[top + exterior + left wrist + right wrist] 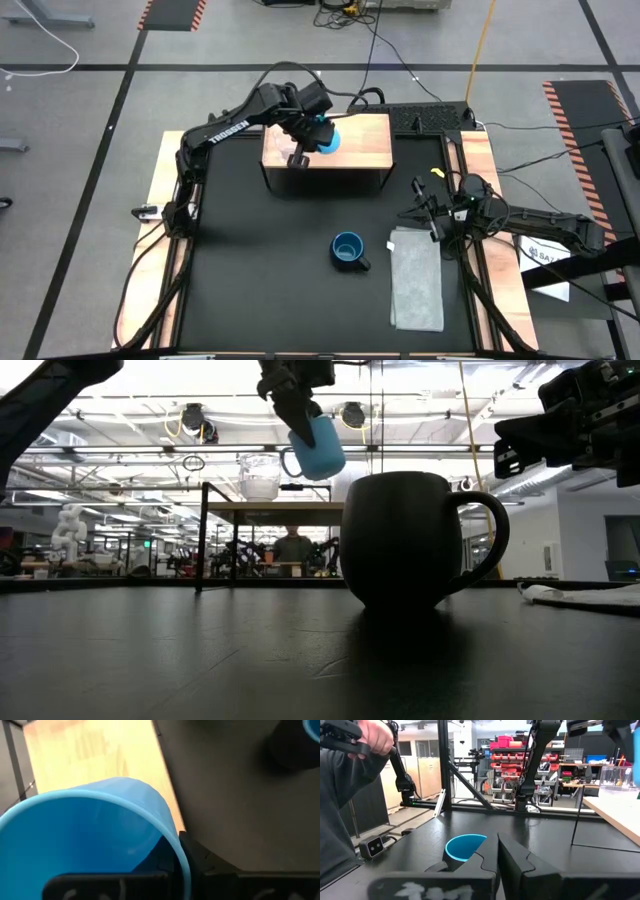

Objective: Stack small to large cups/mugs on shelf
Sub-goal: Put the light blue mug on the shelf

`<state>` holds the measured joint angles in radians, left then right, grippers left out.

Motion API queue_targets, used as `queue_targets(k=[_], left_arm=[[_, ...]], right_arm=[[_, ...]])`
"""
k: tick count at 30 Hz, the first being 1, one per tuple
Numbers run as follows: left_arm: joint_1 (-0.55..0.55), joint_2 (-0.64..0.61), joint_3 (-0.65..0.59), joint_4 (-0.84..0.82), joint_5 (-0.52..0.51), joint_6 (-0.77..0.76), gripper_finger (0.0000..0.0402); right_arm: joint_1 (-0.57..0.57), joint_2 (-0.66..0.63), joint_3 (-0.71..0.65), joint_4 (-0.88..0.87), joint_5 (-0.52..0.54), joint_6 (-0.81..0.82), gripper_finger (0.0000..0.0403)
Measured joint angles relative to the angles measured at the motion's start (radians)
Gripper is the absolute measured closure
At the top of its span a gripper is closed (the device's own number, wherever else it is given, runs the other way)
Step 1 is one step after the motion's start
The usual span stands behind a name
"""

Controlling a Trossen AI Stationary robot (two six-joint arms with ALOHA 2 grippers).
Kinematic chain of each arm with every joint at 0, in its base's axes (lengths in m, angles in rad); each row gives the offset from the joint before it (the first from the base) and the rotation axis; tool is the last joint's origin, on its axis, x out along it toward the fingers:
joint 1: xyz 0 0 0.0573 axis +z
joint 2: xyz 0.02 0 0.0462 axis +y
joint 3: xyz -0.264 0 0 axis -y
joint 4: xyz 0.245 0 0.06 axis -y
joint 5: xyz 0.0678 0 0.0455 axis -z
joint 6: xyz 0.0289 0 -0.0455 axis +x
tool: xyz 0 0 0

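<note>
A light-blue mug hangs tilted above the wooden top of the shelf, and my left gripper is shut on it. On the shelf top beside it stands the tiny clear cup on its base. The dark navy mug stands upright on the black mat, handle toward the near right. My right gripper is shut with nothing in it and waits at the table's right side. My left gripper pinches the light-blue mug's wall at its rim, one finger inside the mug and one outside. The fingers come from above, slanting down. The mug hangs tilted below them, lifted clear of the shelf top.
A grey folded cloth lies on the mat at the near right, beside the navy mug. The shelf's black frame stands at the mat's far side. A person's hand and sleeve show beyond the table.
</note>
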<state>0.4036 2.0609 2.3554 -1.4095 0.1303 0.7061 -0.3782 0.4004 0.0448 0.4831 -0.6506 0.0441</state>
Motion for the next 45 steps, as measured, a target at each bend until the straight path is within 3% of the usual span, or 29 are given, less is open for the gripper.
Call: queue_targets(k=[17, 29, 37, 45], left_arm=[[-0.064, -0.001, -0.056, -0.029, -0.002, -0.008, 0.0394], [-0.060, 0.000, -0.095, -0.015, -0.080, -0.035, 0.0394], [-0.067, 0.000, -0.095, 0.032, -0.075, -0.034, 0.0329], [-0.067, 0.000, -0.095, 0.111, -0.042, -0.008, 0.0321]], right_arm=[[0.000, 0.000, 0.000, 0.006, 0.000, 0.026, 0.0403], [0.000, 0.000, 0.000, 0.006, 0.000, 0.024, 0.0403], [0.000, 0.000, 0.000, 0.007, 0.000, 0.023, 0.0403], [0.000, 0.000, 0.000, 0.007, 0.000, 0.023, 0.0403]])
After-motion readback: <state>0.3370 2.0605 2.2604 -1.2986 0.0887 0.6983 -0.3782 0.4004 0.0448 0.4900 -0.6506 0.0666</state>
